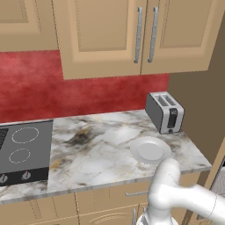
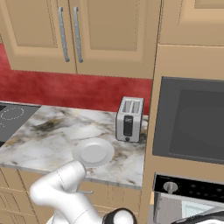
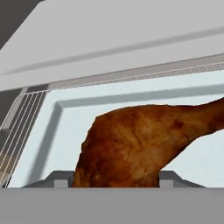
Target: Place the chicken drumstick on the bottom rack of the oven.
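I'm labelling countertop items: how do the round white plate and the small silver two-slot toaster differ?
The round white plate lies flat and low near the marble counter's front edge; the silver two-slot toaster stands upright as a boxy block farther back, by the red wall. The plate is plain white all over; the toaster is silver with a dark end panel. The plate is a shallow open dish; the toaster has two top slots. Both rest on the counter's right end.

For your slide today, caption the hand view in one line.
Chicken drumstick held close before the camera, above the oven's wire rack.
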Tool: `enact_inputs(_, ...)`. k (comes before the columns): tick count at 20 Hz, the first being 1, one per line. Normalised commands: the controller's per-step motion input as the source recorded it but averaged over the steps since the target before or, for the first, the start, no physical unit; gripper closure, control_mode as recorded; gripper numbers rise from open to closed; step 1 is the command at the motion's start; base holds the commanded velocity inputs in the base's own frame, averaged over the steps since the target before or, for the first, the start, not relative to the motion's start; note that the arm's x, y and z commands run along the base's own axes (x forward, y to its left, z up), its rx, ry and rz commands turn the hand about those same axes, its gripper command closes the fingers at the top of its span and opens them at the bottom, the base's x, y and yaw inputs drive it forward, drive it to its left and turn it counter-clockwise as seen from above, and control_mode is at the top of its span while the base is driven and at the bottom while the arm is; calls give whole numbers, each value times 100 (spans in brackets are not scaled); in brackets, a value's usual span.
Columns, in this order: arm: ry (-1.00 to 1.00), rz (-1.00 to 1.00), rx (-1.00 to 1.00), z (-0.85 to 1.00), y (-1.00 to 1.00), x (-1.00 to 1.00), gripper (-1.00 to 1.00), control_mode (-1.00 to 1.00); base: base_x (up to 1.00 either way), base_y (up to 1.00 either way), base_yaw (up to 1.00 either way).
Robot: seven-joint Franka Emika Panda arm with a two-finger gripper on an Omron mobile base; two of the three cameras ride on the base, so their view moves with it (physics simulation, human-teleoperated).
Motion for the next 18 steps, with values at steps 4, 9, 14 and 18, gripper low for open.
enact_inputs(4, 1, 4, 0, -3, 0, 11, 100, -100, 0, 0, 0)
enact_inputs(9, 0, 1, 0, -23, 0, 5, 100, -100, 0, 0, 0)
enact_inputs(14, 0, 0, 0, -33, 0, 1, 100, -100, 0, 0, 0)
enact_inputs(18, -1, 0, 0, -19, 0, 6, 100, -100, 0, 0, 0)
